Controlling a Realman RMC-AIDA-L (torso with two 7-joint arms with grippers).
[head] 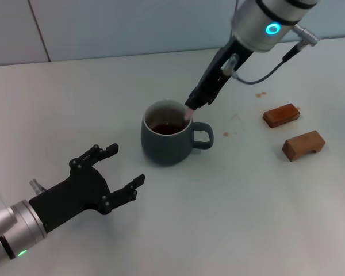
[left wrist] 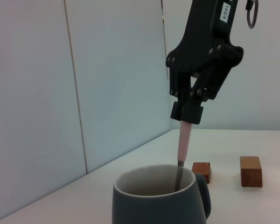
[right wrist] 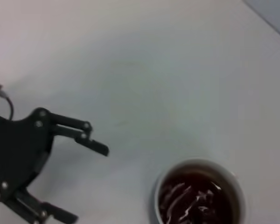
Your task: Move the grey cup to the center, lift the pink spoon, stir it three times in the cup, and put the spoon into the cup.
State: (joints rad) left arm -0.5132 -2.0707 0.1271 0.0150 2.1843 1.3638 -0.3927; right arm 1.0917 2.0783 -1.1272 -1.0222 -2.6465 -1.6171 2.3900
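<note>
The grey cup (head: 168, 142) stands upright near the table's middle, handle toward the right, dark brown liquid inside. It also shows in the left wrist view (left wrist: 155, 199) and the right wrist view (right wrist: 199, 196). My right gripper (head: 196, 102) is just above the cup's far rim, shut on the pink spoon (head: 189, 112). In the left wrist view the right gripper (left wrist: 187, 114) holds the spoon (left wrist: 182, 147) upright by its pink handle, metal end down inside the cup. My left gripper (head: 125, 171) is open and empty, left of the cup and nearer the front.
Two brown wooden blocks (head: 281, 115) (head: 302, 144) lie to the right of the cup, also in the left wrist view (left wrist: 250, 171). Small brown spots (head: 260, 94) mark the table behind them. A pale wall runs along the back.
</note>
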